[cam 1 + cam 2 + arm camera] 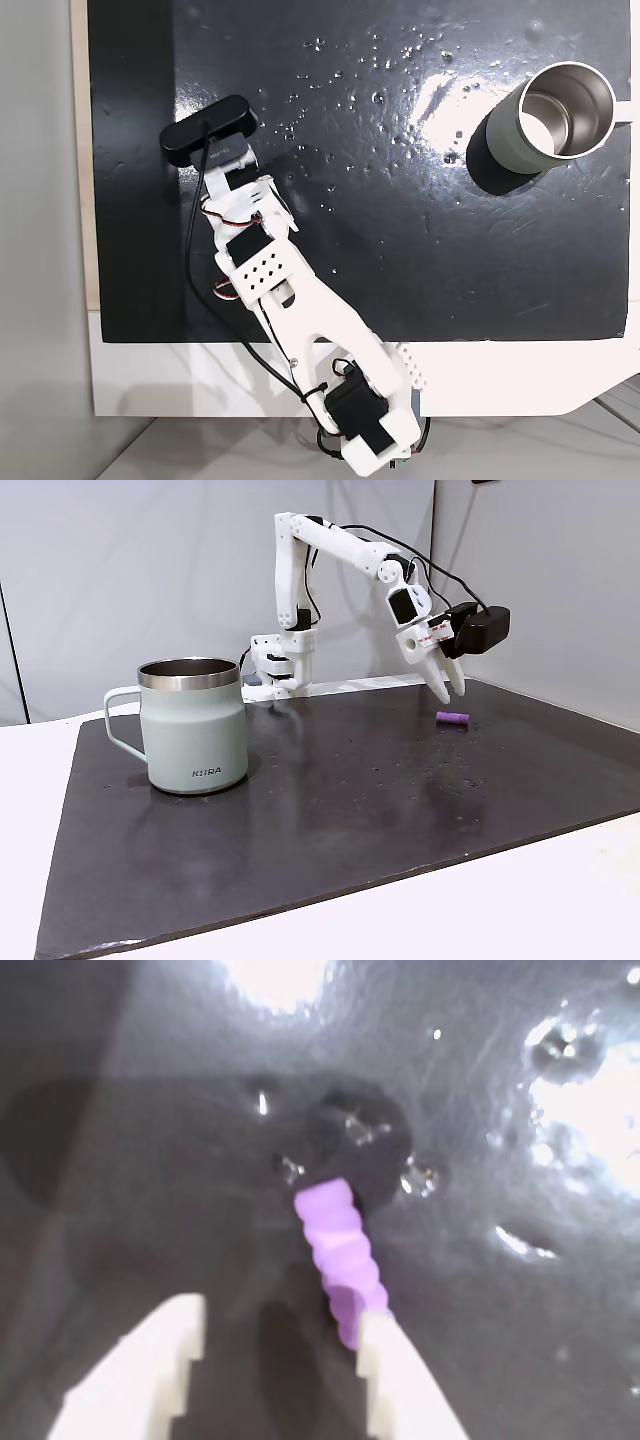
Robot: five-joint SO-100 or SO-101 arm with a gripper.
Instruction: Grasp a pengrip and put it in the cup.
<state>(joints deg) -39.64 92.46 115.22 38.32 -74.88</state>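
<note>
The light-purple pengrip [338,1240] lies on the black mat, ridged and tilted, and its near end meets the tip of the right finger [400,1380] in the wrist view. My gripper [282,1316] is open, with mostly bare mat between its white fingers. From the side, the gripper [451,692] hangs just above the pengrip [452,718], pointing down. The cup [194,725] stands upright in the foreground at the mat's left in that fixed view. From above, the grey-green cup [552,115] stands at the upper right.
The black mat [400,250] is glossy, with small droplets and glare patches. The wrist camera [208,130] and its cable ride on the white arm [290,300], whose base sits at the mat's near edge. A white table surrounds the mat.
</note>
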